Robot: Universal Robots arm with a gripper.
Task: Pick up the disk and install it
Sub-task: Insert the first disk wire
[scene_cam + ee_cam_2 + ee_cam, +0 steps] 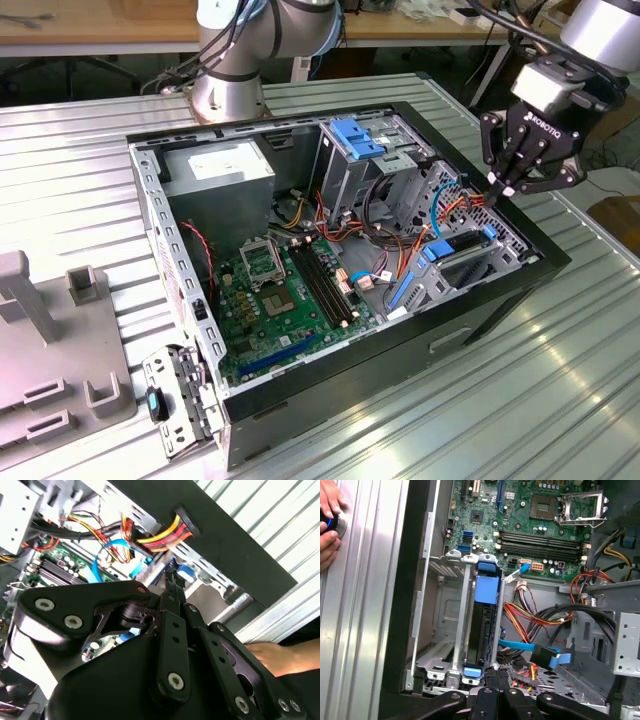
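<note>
On the ribbed table (520,400) the disk (479,630) seemed seated in the case (400,330), gripper (497,186) pinched narrow at the case's 2 o'clock.

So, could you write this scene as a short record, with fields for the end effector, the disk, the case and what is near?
disk: on edge inside the drive cage, blue rail around it
end effector: shut, just by the disk's near end
case: open, lying on the ribbed metal table
motherboard: exposed on the case floor
person's hand: on the table beside the case
</note>
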